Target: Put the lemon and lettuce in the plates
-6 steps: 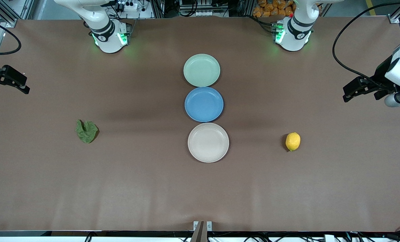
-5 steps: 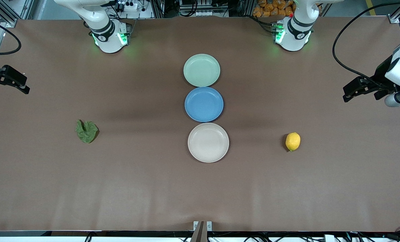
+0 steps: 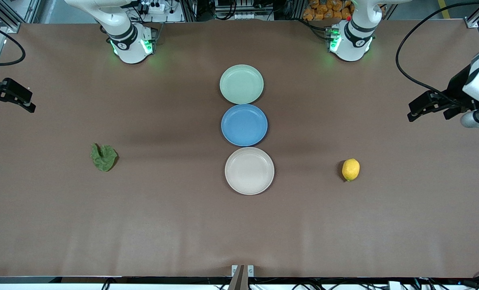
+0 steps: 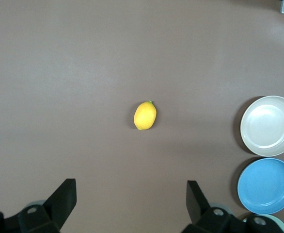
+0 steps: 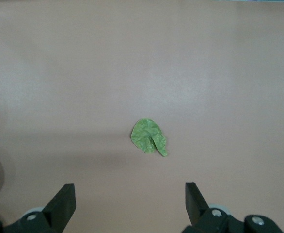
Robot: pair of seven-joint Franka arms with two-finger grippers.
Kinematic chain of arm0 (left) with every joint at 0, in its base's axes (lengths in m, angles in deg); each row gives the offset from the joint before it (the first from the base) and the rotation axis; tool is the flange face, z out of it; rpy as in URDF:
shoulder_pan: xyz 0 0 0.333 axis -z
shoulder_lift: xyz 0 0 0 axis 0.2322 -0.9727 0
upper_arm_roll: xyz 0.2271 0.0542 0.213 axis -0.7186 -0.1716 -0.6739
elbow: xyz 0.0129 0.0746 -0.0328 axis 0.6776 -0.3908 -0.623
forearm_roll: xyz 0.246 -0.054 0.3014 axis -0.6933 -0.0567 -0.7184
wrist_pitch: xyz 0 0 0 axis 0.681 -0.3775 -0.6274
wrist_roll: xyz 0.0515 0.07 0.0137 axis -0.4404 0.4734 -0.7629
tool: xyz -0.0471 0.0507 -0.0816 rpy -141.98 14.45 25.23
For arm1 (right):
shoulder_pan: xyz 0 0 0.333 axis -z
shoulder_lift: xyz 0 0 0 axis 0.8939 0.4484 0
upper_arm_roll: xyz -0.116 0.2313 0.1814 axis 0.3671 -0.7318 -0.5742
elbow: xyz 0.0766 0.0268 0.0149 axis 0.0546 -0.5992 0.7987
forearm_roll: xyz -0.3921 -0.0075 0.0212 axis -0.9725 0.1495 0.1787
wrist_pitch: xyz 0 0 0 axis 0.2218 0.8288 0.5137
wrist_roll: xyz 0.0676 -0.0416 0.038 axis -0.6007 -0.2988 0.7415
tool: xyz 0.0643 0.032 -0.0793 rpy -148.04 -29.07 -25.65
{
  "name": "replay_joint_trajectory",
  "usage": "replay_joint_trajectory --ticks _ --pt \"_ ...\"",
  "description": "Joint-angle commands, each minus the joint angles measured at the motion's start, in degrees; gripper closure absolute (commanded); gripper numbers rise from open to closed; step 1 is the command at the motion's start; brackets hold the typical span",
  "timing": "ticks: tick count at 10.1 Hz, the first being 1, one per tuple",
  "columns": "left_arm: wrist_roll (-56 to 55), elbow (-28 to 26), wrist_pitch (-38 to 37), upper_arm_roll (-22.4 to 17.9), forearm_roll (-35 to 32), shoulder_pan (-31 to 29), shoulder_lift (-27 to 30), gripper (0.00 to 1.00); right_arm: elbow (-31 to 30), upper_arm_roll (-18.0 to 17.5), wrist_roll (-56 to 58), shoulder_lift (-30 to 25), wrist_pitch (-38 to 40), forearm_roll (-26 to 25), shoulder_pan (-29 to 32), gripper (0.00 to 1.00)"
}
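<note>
The yellow lemon (image 3: pixel 350 169) lies on the table toward the left arm's end; it also shows in the left wrist view (image 4: pixel 145 115). The dark green lettuce (image 3: pixel 103 157) lies toward the right arm's end and shows in the right wrist view (image 5: pixel 149 137). The mint green plate (image 3: pixel 241 83) and the beige-white plate (image 3: pixel 249 170) stand in a row at the table's middle, both empty. My left gripper (image 3: pixel 412 114) is open, high over the table's left-arm end (image 4: pixel 131 194). My right gripper (image 3: pixel 29 105) is open over the right-arm end (image 5: pixel 130 196).
A blue plate (image 3: pixel 244 125) sits between the mint and beige-white plates, touching both. The beige-white plate (image 4: pixel 269 125) and blue plate (image 4: pixel 266 185) show in the left wrist view. A black cable (image 3: pixel 408 52) loops over the table to the left arm.
My left gripper has shifted slightly toward the table's middle. The right arm, the lemon, the lettuce and the plates have not moved.
</note>
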Motion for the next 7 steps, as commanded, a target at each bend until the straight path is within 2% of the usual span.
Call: replay_joint_trajectory --ticks 1,4,7 --pt "1.99 -0.66 -0.39 0.42 0.2 -0.35 -1.61 0.0 0.6 0.03 0.08 0.3 0.25 0.74 0.17 0.0" --pt "1.99 -1.62 2.31 0.86 0.02 -0.08 -6.18 0.0 -0.71 0.03 0.34 0.39 -0.71 1.0 0.78 0.0" --pt "2.34 -8.55 11.18 0.86 -0.07 -0.17 -9.35 0.0 -8.6 0.03 0.52 0.3 -8.07 1.0 1.66 0.0"
